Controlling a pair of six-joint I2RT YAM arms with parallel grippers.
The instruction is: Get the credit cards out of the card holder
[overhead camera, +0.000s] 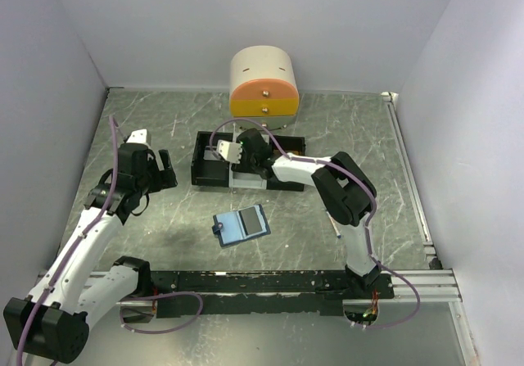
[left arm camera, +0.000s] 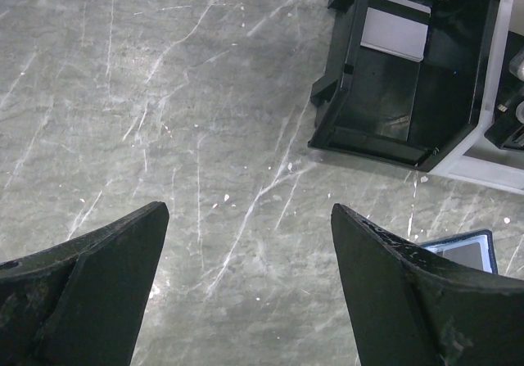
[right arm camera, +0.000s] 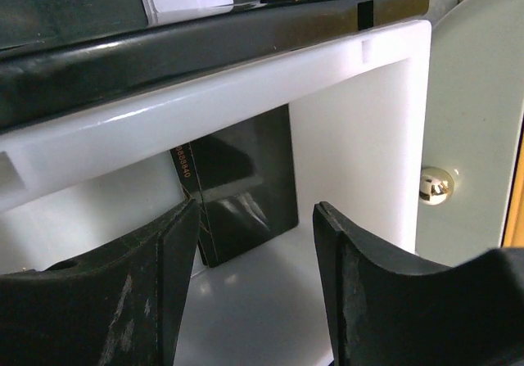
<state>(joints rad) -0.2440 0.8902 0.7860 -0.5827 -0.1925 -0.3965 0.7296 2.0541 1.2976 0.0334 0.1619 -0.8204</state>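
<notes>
We judge the task partly done. One credit card, dark with small digits printed along its left edge, is out of the card holder. It sits in the white compartment of the tray, in the middle of the right wrist view. The right pincer has its jaws apart just in front of the card and grips nothing as far as we can see, though its left finger lies close by the card's lower corner. The left pincer is spread wide and empty, hovering over the bench to the left of the tray.

The card holder lies open and flat near the centre of the top view, apart from both pincers. A dark rectangle shows on its right half. We cannot tell whether that is another card or only a pocket, so we reckon checking and emptying it is what is left.

The card in the tray stands on end, its long axis running up the frame and leaning a little against the back wall. The holder's long axis runs left to right across the top view, rising slightly to the right, with its clasp tab at the left end.
</notes>
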